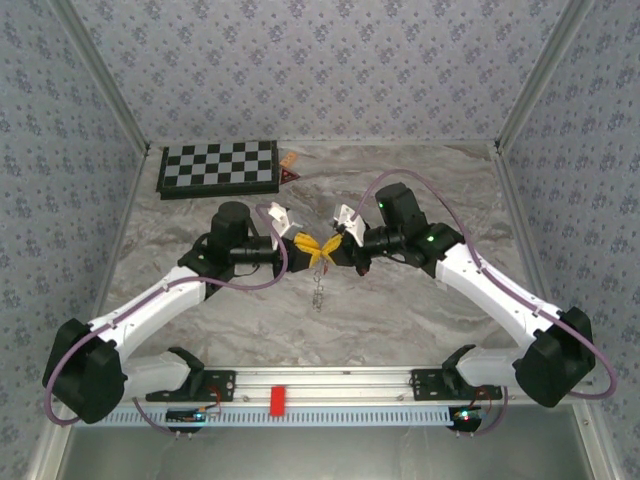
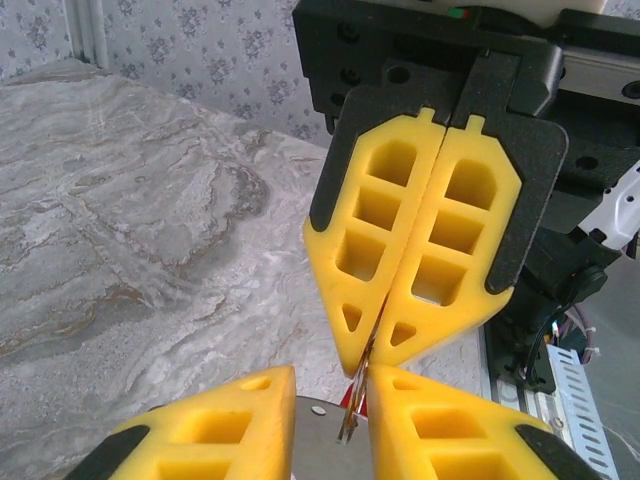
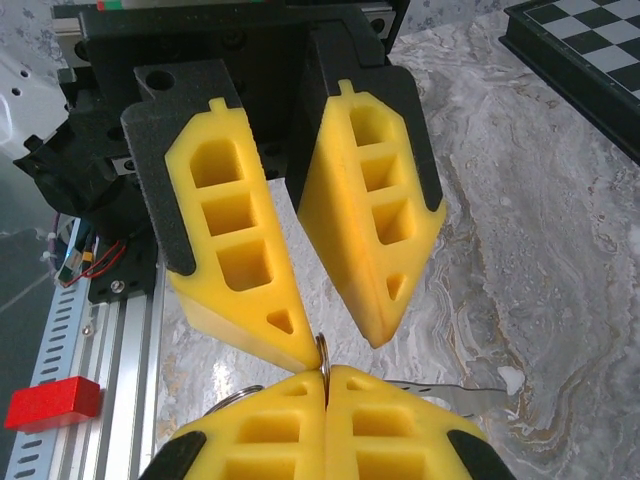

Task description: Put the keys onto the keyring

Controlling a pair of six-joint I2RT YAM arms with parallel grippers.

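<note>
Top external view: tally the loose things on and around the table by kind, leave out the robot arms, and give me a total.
1 black-and-white chequered chessboard
1 orange-brown piece
1 dark red triangular piece
1 red rectangular block
1 silvery metal keyring with dangling chain
Total: 5

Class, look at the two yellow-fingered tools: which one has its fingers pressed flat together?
The right tool: its fingers meet along their length, pinching the keyring. The left tool shows a clear gap.

Chessboard (image 1: 218, 168) behind and left of keyring (image 1: 318, 288)
</note>
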